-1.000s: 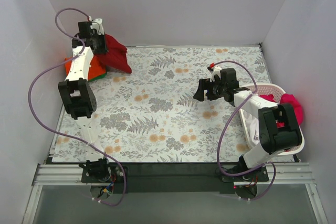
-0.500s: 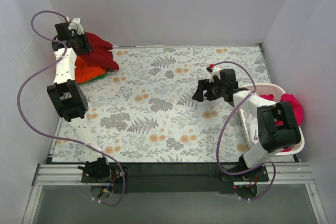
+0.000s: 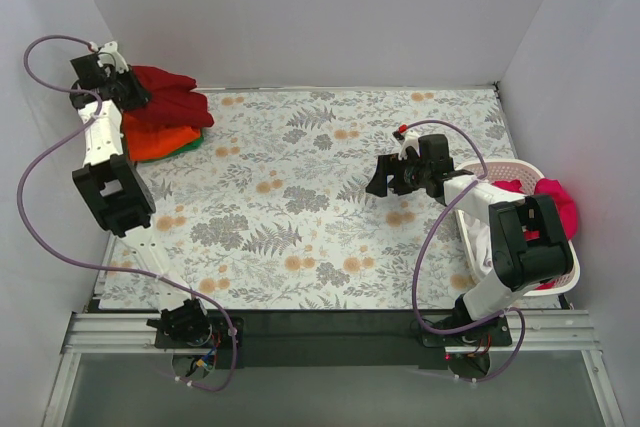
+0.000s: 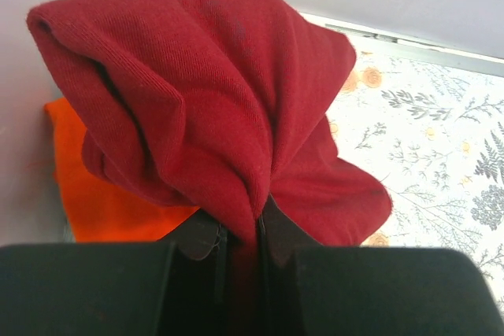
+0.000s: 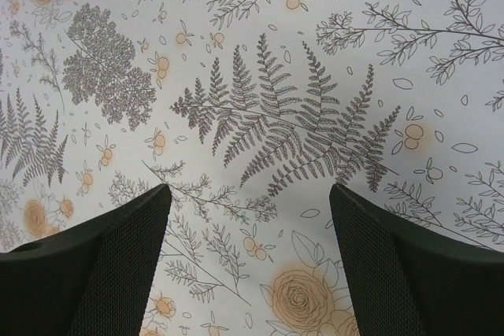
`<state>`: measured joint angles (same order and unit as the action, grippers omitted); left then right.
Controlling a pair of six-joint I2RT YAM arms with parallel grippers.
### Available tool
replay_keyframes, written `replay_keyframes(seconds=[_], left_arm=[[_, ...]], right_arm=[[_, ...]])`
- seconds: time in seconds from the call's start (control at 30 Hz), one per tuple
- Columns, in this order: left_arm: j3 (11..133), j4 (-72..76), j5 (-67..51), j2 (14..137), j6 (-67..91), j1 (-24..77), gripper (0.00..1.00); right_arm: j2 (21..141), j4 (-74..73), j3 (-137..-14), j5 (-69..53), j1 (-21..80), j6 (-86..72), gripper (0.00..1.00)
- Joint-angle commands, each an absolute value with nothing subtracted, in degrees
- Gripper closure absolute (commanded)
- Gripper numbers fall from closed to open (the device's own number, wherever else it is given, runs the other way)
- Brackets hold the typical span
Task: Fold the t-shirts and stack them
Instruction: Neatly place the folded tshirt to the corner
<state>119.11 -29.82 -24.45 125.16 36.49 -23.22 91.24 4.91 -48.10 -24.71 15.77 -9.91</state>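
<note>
Left wrist: crimson t-shirt (image 4: pixel 213 92) pinched in left claw (image 4: pixel 240 234), bunched over orange t-shirt (image 4: pixel 94 194); if released so, crooked stack is risked. Right claw (image 5: pixel 250 194) spread, nothing held.

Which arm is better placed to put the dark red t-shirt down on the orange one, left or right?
Left. The left gripper is shut on the crimson t-shirt, which hangs just over the orange t-shirt. The right gripper is open, holds nothing, and hangs over the flowered tablecloth at the other side.
</note>
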Motion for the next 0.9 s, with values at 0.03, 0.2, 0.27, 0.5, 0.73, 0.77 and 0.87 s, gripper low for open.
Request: replay_keyframes(seconds=[0.03,0.2,0.27,0.5,0.73,0.77,0.87], left_arm=[[117.0,-24.1,-24.4,122.0,37.1,-24.9,1.00],[112.8,-22.1,-21.0,123.6,37.0,-25.4,1.00],[111.9,-21.3,-20.2,124.1,37.1,-25.8,1.00],[112.7,-21.0,-16.9,129.0,38.4,-25.7,1.00],[113.6,-19.7,-11.1,131.2,41.0,-25.2,0.49],[113.3,-19.4,-10.5,131.1,41.2,-25.1,0.41],[112.9,-18.5,-7.0,129.7,41.9,-24.8,0.14]], right_arm=[[90.8,7.4,-47.8,-26.0,15.5,-9.8,0.26],[90.8,7.4,-47.8,-25.9,15.6,-9.8,0.26],[90.8,7.5,-47.7,-26.2,15.6,-9.8,0.26],[90.5,7.5,-47.5,-26.1,15.6,-9.8,0.26],[90.0,7.6,-47.3,-26.7,15.6,-9.8,0.26],[90.0,7.6,-47.3,-26.9,15.6,-9.8,0.26],[89.9,7.6,-47.3,-27.0,15.5,-9.9,0.26]])
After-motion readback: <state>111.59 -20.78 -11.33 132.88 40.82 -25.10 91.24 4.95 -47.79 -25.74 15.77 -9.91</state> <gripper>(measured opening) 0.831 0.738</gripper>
